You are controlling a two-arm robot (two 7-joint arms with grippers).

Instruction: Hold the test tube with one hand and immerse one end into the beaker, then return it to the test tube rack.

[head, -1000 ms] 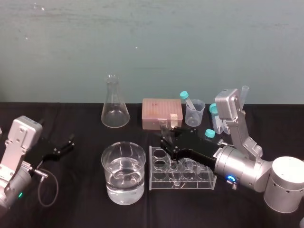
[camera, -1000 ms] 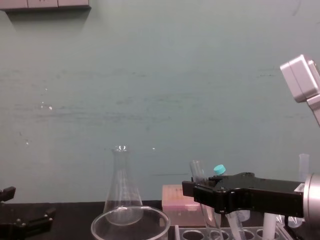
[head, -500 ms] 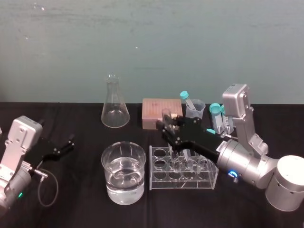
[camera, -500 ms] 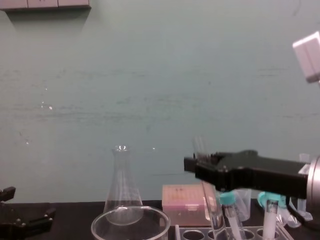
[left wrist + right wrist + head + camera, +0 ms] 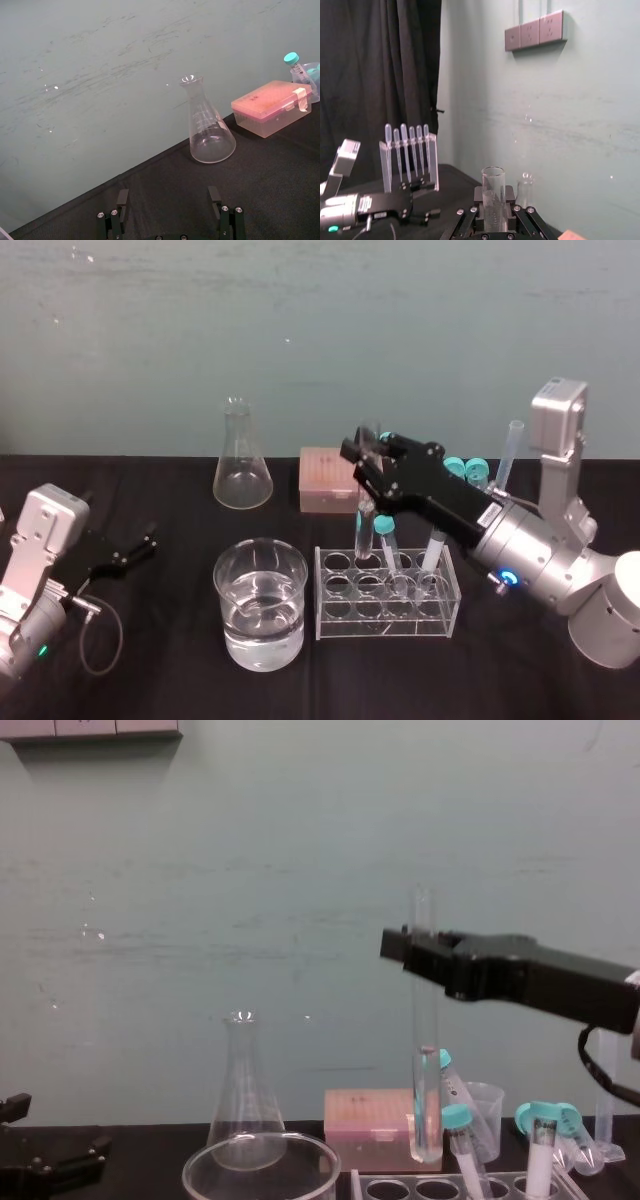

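The right gripper (image 5: 366, 462) clenches the upright test tube (image 5: 425, 1060) — test tube rack (image 5: 385, 618) below its jaws; left gripper (image 5: 138, 541) parked well apart, jaws spread

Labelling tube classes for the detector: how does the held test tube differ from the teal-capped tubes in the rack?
The test tube is open-topped; the capped tubes wear teal caps. It is clear and longer; they are shorter and whitish. It hangs upright in the right gripper, bottom above the test tube rack; they lean in the rack's holes. Both are slim round tubes. The left gripper idles open at far left.
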